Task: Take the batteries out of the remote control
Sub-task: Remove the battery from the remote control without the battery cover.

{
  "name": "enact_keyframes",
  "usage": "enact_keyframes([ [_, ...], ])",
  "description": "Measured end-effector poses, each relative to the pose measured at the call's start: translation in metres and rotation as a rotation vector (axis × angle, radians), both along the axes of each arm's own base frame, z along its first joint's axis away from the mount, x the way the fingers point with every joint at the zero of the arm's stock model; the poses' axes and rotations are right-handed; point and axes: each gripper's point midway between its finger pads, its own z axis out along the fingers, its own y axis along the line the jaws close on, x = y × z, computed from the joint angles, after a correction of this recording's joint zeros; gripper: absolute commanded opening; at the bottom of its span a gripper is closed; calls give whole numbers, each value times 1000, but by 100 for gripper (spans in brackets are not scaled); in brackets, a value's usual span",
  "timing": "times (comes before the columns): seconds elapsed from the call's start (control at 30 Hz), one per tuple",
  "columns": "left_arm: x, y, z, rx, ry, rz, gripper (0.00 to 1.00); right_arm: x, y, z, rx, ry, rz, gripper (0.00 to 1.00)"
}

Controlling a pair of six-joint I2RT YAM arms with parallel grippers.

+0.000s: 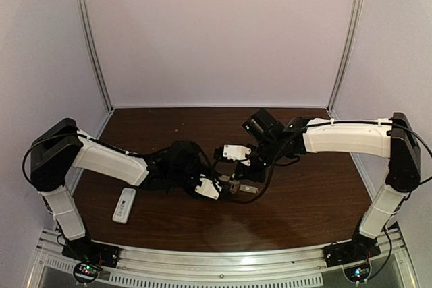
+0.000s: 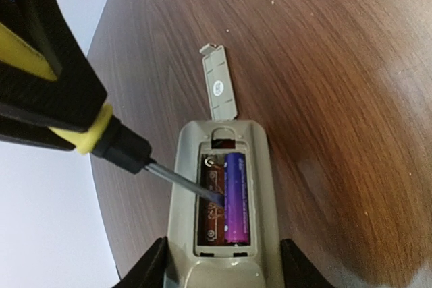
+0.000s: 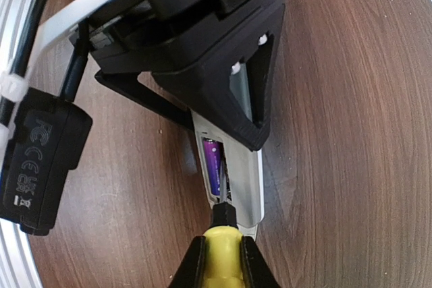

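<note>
The left gripper (image 2: 224, 269) is clamping the grey remote (image 2: 261, 173) by its sides near the middle of the table (image 2: 324, 65), battery bay facing up. The right gripper (image 3: 221, 266) is pinching the yellow-handled screwdriver (image 2: 177, 181), whose tip is resting in the bay's empty slot, just beside the one purple battery (image 2: 236, 197) lying inside. The cover plate (image 2: 219, 85) is lying just beyond the remote's free end.
</note>
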Motion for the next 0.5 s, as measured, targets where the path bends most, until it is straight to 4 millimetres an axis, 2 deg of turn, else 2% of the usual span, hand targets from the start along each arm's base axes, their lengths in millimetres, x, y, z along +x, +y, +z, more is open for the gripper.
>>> enact_keyframes([
  [0.5,5,6,-3,-3,-10,19,0,7,8,-2,23,4,-28,0],
])
